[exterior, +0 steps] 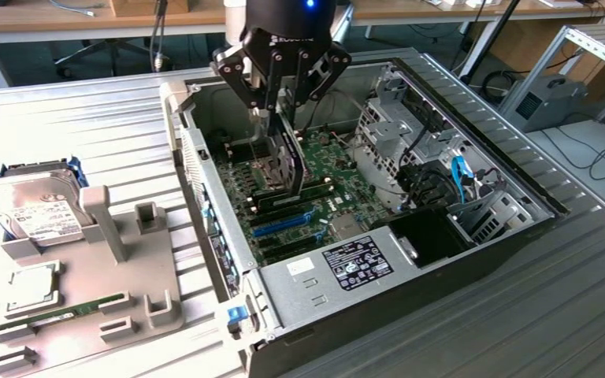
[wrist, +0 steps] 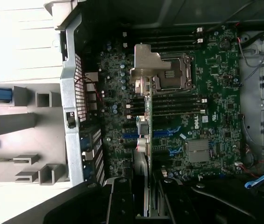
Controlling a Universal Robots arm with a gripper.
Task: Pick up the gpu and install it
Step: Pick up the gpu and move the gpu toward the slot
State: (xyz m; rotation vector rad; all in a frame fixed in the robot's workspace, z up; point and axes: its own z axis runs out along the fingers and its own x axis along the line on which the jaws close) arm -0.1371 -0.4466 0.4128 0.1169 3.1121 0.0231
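Observation:
The gpu (exterior: 284, 161) hangs on edge inside the open computer case (exterior: 313, 272), just above the green motherboard (exterior: 334, 201). My gripper (exterior: 281, 110) is shut on its top edge. The card is dark, with a silver end bracket. In the wrist view the gpu (wrist: 142, 133) appears edge-on as a thin strip running from my gripper (wrist: 145, 198) across the motherboard (wrist: 211, 93). Its bracket (wrist: 146, 63) lies next to the CPU socket (wrist: 171, 72). The card's lower edge is over the blue expansion slots (wrist: 131, 135); whether it touches them I cannot tell.
A grey fixture plate (exterior: 92, 260) sits at the exterior view's left, bearing a silver hard drive (exterior: 35, 209), a square chip (exterior: 31, 287) and a green memory stick (exterior: 45, 319). Inside the case, a metal drive cage (exterior: 397, 130) and cables (exterior: 460, 177) stand beside the motherboard.

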